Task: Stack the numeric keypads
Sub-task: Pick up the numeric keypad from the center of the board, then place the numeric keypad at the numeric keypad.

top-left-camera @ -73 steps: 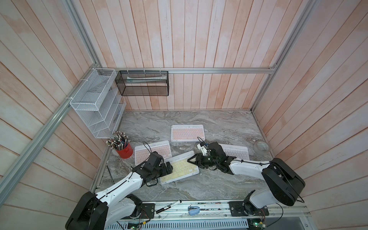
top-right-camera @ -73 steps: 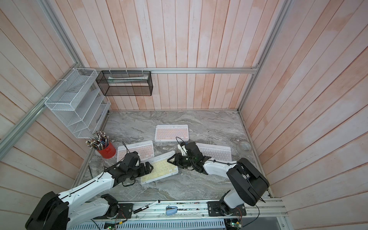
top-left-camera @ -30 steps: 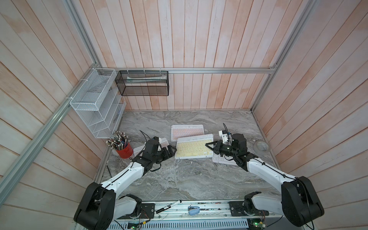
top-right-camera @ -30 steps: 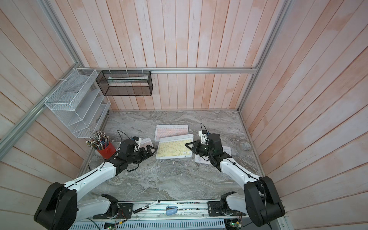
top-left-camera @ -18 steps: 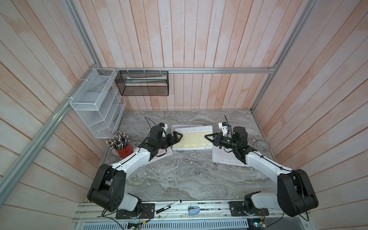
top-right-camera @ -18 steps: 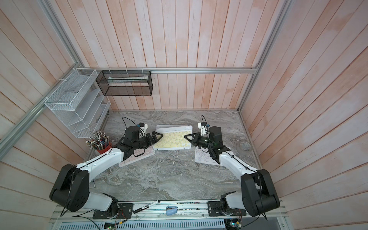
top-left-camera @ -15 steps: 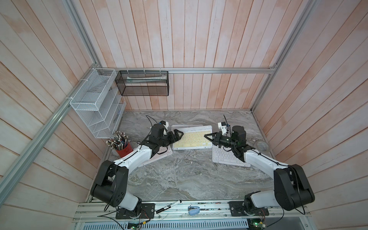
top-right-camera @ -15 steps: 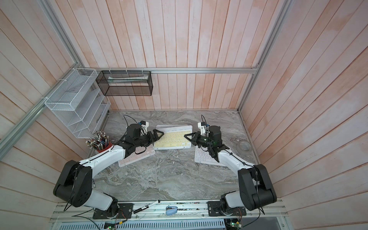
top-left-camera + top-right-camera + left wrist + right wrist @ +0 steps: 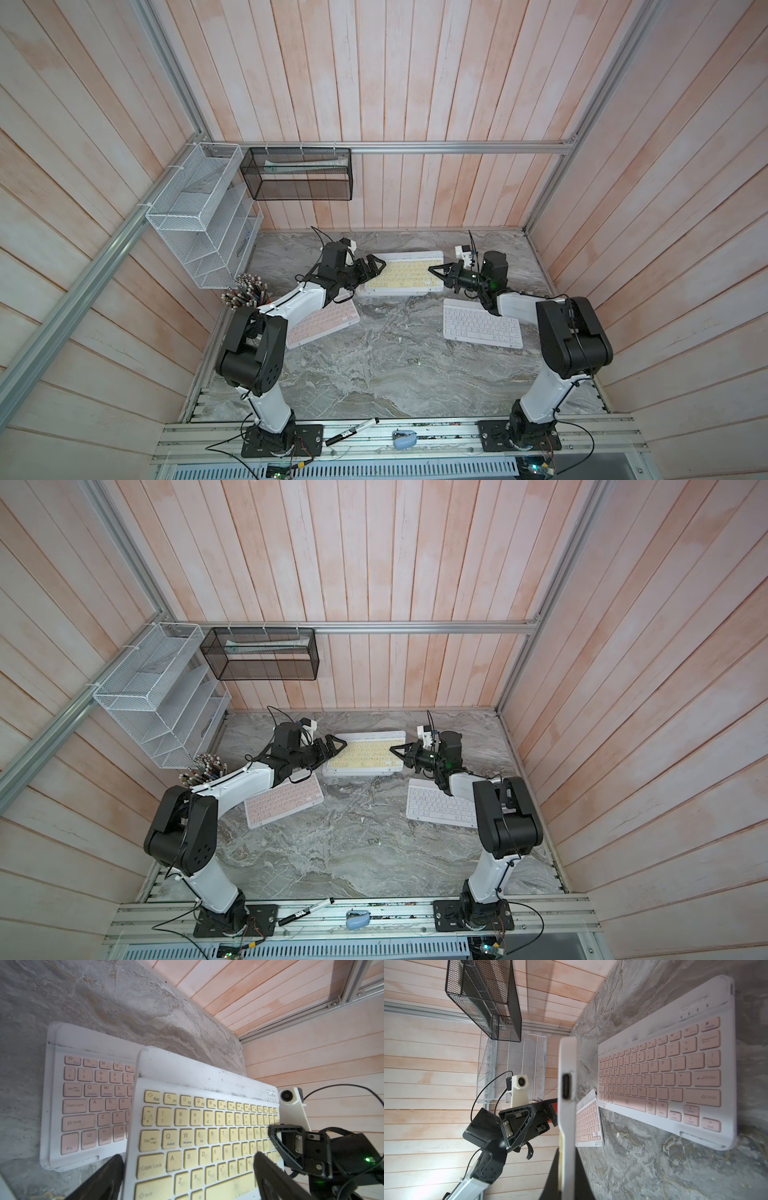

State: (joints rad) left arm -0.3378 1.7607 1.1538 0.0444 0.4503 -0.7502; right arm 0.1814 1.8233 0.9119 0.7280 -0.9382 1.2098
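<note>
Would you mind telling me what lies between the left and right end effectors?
A slim white-framed keypad with yellow keys spans the stretch from the left end effector to the right end effector, as both top views show.

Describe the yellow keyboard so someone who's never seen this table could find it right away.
On the grey marble table, look at the far end by the back wall, where the left gripper and right gripper face each other. The yellow keyboard hangs between them over a pink keyboard; it alone has yellow keys.
</note>
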